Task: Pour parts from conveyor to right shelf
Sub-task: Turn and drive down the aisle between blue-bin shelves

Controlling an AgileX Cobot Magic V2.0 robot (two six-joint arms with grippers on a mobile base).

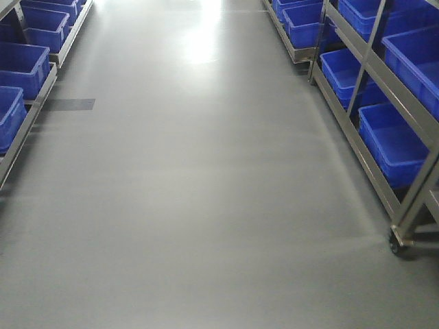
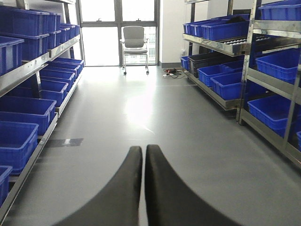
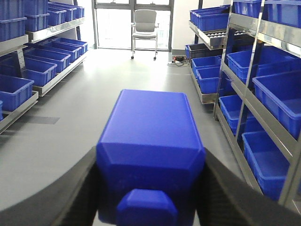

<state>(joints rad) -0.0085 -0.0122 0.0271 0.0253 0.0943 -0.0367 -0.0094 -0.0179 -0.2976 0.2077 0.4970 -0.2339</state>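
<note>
One of the parts, a bright blue boxy block point(image 3: 150, 136) with a stud facing the camera, fills the right wrist view. My right gripper point(image 3: 150, 162) is shut on it, a black finger point(image 3: 82, 188) pressed against each side. The left gripper point(image 2: 143, 150) is shut with nothing between its fingers and points down the aisle above the grey floor. The right shelf point(image 1: 384, 81), a steel rack with deep blue bins point(image 1: 394, 147), runs along the right side; its rails also show as the right shelf point(image 3: 277, 35) in the right wrist view. The conveyor shows in both wrist views.
A matching steel rack with blue bins point(image 1: 20, 65) lines the left side of the aisle. The right rack stands on a caster point(image 1: 396, 241). A grey office chair point(image 2: 134, 40) stands by the windows at the far end, with cables point(image 2: 173, 73) on the floor nearby.
</note>
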